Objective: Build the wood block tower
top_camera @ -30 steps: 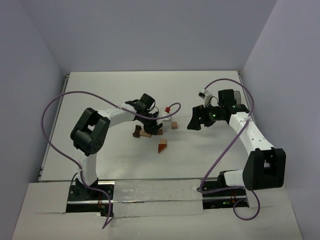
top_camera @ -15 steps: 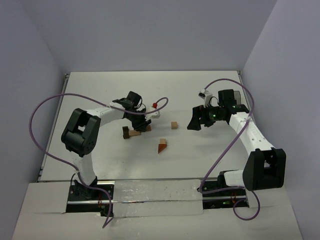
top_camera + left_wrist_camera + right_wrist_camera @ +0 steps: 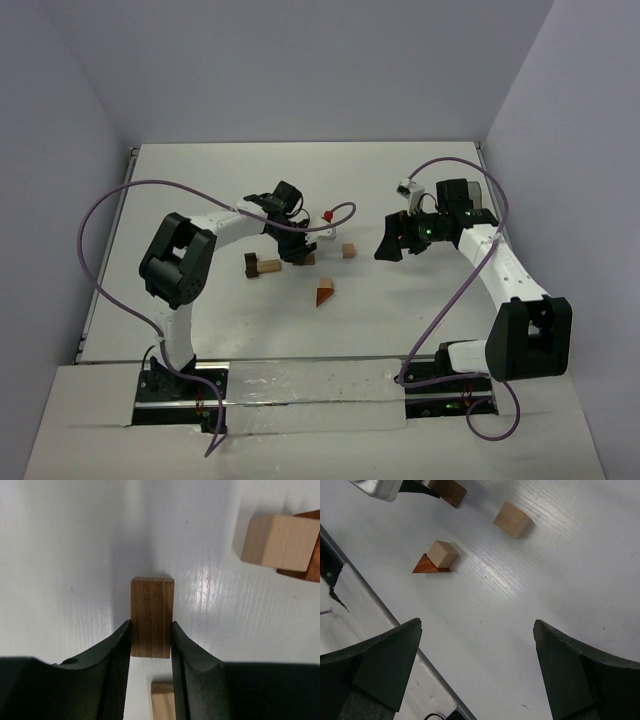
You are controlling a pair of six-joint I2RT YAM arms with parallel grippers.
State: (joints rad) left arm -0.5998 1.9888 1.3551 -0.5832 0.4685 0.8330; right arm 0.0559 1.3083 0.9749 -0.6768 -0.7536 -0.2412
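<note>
My left gripper [image 3: 297,254] is shut on a dark brown block [image 3: 152,600], held just over the table; its jaws press both long sides [image 3: 151,626]. A tan cube [image 3: 280,542] leans on the reddish-brown wedge [image 3: 307,565] to its right. Another tan block [image 3: 162,700] shows below the jaws. In the top view a dark brown block [image 3: 250,265] and a tan block [image 3: 268,265] lie together at the left, a lone tan cube [image 3: 348,250] to the right, and the wedge with its cube [image 3: 325,293] nearer. My right gripper [image 3: 389,246] is open and empty [image 3: 476,625] above bare table.
The right wrist view shows the wedge [image 3: 427,566], the cube on it [image 3: 443,553], the lone cube [image 3: 512,519] and the table's near edge rail [image 3: 380,605]. Purple cables loop over both arms [image 3: 120,195]. Grey walls close the table in.
My left gripper has moved right, away from the dark and tan pair it had slid leftward, carrying the dark brown block. The right arm has not moved.
</note>
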